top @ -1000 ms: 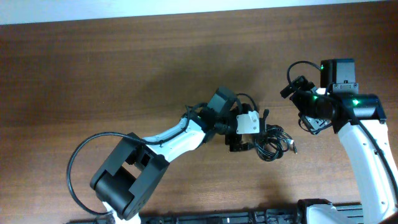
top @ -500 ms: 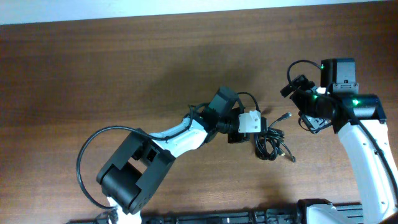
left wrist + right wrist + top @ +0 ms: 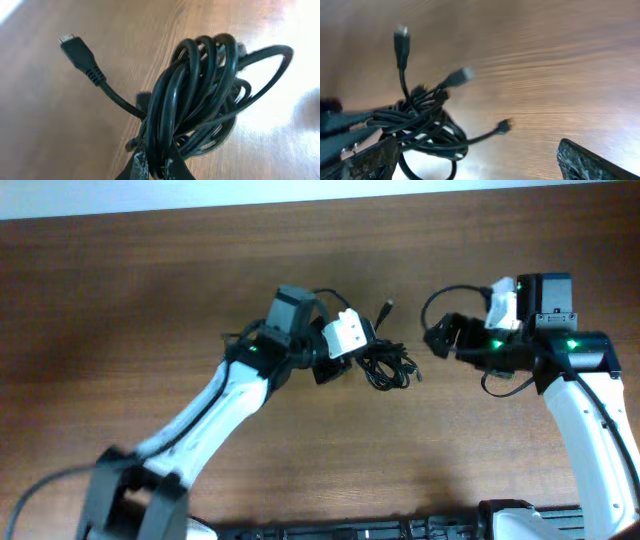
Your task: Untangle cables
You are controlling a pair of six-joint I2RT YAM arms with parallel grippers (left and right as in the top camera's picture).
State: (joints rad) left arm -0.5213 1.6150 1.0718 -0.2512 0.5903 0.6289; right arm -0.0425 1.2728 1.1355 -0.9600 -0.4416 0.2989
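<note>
From above, your left gripper (image 3: 352, 356) is shut tight on the cables (image 3: 390, 367). The bunch sits over the middle of the table (image 3: 150, 280), between the two arms. The left arm reaches far out from the near left corner and is bent at the elbow. Your right gripper (image 3: 441, 338) is wide open and holds nothing. It points at the bunch from the right, near it but not touching. If you pull hard from here, the bent left arm still has reach left.

In the left wrist view, the fingertips (image 3: 140, 163) pinch many loops at once at the bottom of the bunch. One plug (image 3: 75, 44) sticks out free to the upper left. Because all the loops are squeezed together, a tug on the bunch could make the knot tighter, not looser. The bunch is lifted off the wood.

In the right wrist view, the cables lie low on the left, and three plug ends poke out. The right fingers (image 3: 582, 162) stand far apart. If you close them on the thick part, you grab everything. Aim for one loose end, or the thin cord may slip out.
</note>
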